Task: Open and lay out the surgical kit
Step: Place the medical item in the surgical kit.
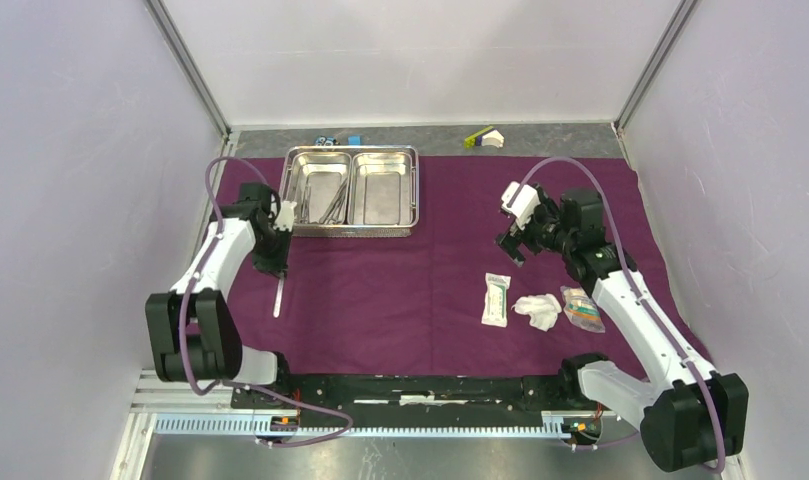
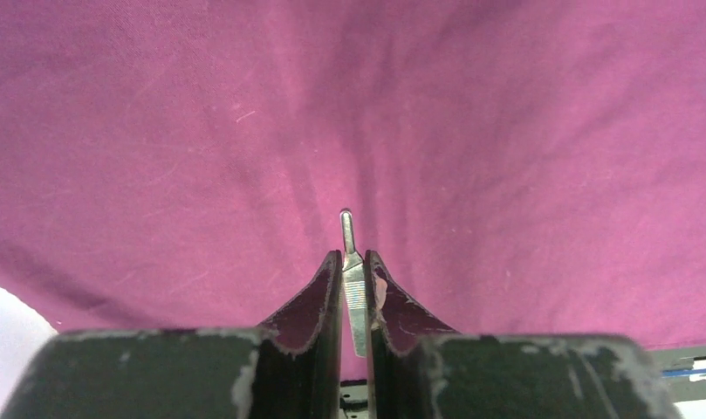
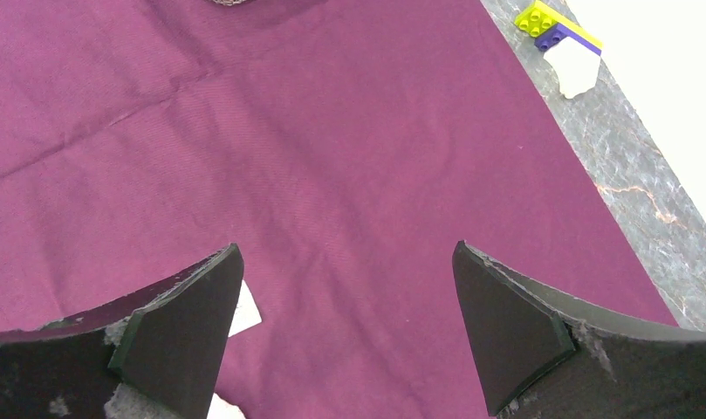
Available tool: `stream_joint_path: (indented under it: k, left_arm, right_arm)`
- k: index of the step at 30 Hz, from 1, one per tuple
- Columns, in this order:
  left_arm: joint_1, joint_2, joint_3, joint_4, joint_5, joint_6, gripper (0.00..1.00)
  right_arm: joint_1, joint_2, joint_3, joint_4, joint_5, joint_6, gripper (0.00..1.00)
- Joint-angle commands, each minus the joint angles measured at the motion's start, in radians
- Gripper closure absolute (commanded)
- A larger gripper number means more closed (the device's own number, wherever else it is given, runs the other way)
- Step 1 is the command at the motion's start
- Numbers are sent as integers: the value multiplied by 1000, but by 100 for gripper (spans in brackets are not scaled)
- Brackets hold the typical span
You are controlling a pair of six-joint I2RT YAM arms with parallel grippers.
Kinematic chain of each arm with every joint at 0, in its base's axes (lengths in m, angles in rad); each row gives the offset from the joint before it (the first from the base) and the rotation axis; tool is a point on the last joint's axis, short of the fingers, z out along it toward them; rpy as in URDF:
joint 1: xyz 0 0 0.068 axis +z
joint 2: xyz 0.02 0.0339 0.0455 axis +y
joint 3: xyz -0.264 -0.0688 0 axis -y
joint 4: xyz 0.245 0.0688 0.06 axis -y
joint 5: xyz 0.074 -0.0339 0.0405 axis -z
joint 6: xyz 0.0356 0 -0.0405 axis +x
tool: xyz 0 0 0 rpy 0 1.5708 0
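Left claw pinches a scalpel handle over purple cloth.

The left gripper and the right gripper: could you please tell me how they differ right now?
The left gripper is shut on a slim metal instrument; the right gripper stands wide open and holds nothing. The left gripper is beside the steel tray, on the left of the purple cloth; the right gripper is near the white packet on the right. Both hang over that cloth.
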Motion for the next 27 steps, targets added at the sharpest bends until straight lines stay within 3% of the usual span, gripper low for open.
stream_joint_path:
  k: [1,11,27]
  left_arm:
    - [44,79,-2,65,17,67,98]
    - [129,221,-10,107,28,116,98]
    - [147,261,13,110,67,127,98]
  right_arm:
    - [4,-40,-10,70,-20,-7,3]
    - [4,-45,-37,80,-17,-18,3]
    - [5,-17,-40,84,-15,-15,3]
